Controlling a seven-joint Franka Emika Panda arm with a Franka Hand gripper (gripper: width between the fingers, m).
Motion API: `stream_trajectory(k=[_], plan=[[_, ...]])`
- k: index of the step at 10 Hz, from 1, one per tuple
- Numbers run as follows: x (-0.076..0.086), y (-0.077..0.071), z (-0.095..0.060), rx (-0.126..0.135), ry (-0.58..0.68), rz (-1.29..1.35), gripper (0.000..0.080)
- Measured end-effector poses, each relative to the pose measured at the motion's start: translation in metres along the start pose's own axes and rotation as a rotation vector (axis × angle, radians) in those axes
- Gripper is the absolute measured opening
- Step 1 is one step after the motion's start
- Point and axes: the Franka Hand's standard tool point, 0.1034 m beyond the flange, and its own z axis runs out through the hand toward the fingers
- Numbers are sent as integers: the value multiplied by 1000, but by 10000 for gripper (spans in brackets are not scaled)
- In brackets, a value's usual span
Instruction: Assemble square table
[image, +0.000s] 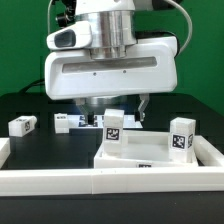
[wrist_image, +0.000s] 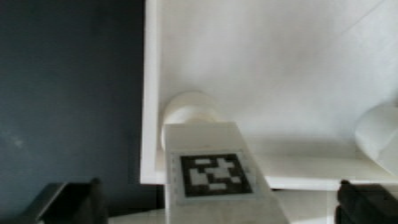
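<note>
Pincer (wrist_image: 217, 202) spread wide, pinching nothing. Its fingers (wrist_image: 71, 202) flank an upright leg (wrist_image: 214, 165), with a gap on each side. We note this leg stands on the tabletop (image: 150, 153), at its corner toward the exterior view's left. A second leg (image: 181, 135) stands upright at the tabletop's corner toward the exterior view's right. A third leg (image: 68, 121) and a fourth leg (image: 22, 124) lie loose on the table (image: 25, 100), apart from the tabletop, toward the exterior view's left. The wall (image: 100, 182) runs just beside the tabletop.
</note>
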Motion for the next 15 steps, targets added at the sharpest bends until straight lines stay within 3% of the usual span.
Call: stream_trajectory(k=[6, 7, 8, 9, 10, 13, 15], plan=[[9, 4, -3, -3, 16, -3, 649], [9, 5, -4, -3, 17, -6, 511], [9, 5, -4, -3, 17, -6, 511], [9, 5, -3, -3, 17, -6, 371], [9, 5, -3, -3, 17, 0, 288], [9, 5, -3, -2, 17, 58, 288], [9, 3, -3, 5, 35, 292, 288]])
